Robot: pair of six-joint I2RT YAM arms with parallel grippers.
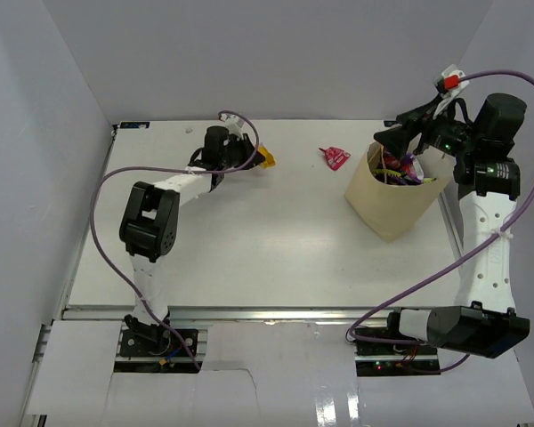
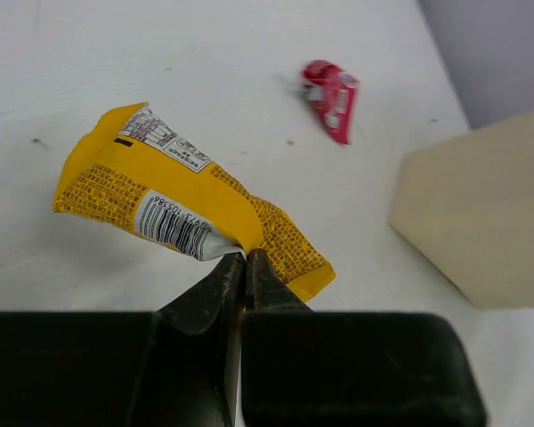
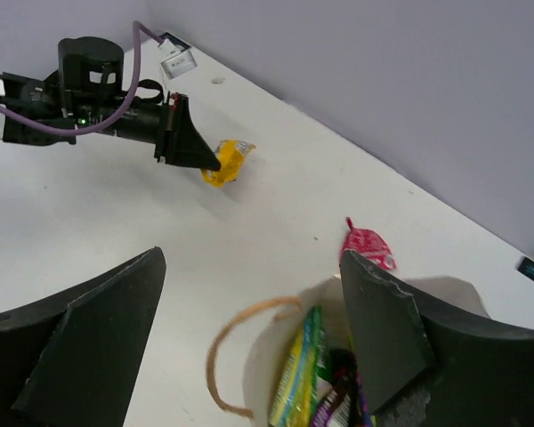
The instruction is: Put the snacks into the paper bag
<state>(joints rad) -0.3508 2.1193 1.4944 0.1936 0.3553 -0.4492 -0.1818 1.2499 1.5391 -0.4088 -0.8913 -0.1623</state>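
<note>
Pinching yellow wrapper (image 2: 187, 209), left claw (image 2: 246, 258) sits over white walled table (image 1: 249, 240); right claw (image 3: 254, 258) gapes.

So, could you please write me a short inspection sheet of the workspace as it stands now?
Surface: white table, no spills or marks that matter.
Job's things: yellow wrapper in the left gripper; pink-red wrapper lying loose on the table; paper bag upright at the right, several packets already inside.
Clutter: nothing seen.
Grippers: left gripper, jaws shut on the yellow wrapper's edge; right gripper, jaws open over the bag's mouth.
Cables: a purple cable loops off the left arm, another off the right.
Surroundings: plain white walls on three sides.
</note>
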